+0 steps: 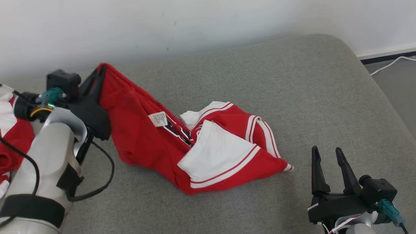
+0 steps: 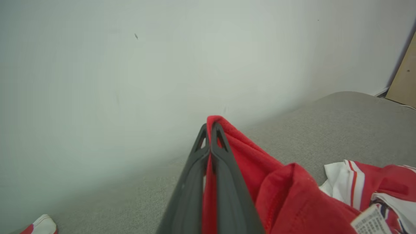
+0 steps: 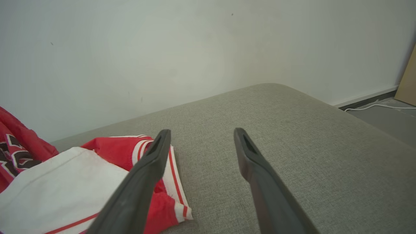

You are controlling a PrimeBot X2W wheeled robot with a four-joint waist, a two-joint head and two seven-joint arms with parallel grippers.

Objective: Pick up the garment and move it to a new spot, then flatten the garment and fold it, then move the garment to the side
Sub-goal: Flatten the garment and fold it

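I have the left hand [image 1: 97,75] clenched on a red edge of the garment [image 1: 143,139], with the cloth pinched between its two dark fingers at the wall end of the grey cushion [image 1: 292,97]. In the left wrist view the red fabric shows just past the fingertips, so the bite looks deep enough to me. That pinched edge is held up off the cushion. The rest of the garment trails down to the right and lies crumpled in the middle of the cushion, with white panels and striped trim on top and a white care label [image 1: 158,119] showing. The right hand [image 1: 326,149] is released, fingers spread, at the front right of the cushion, near the garment's striped corner but apart from it as far as I can tell. I judge this to be a brief tug to spread and flatten the garment. To do it well I'd keep the tug short and leave the heap in place, since dragging it would bunch it further. I'd then let the pinched edge down on the cushion, keeping it away from the other red-and-white cloth [image 1: 13,136] by the left forearm. If the single pinch lets the garment twist, I'd bring the right hand onto a second edge before letting go.
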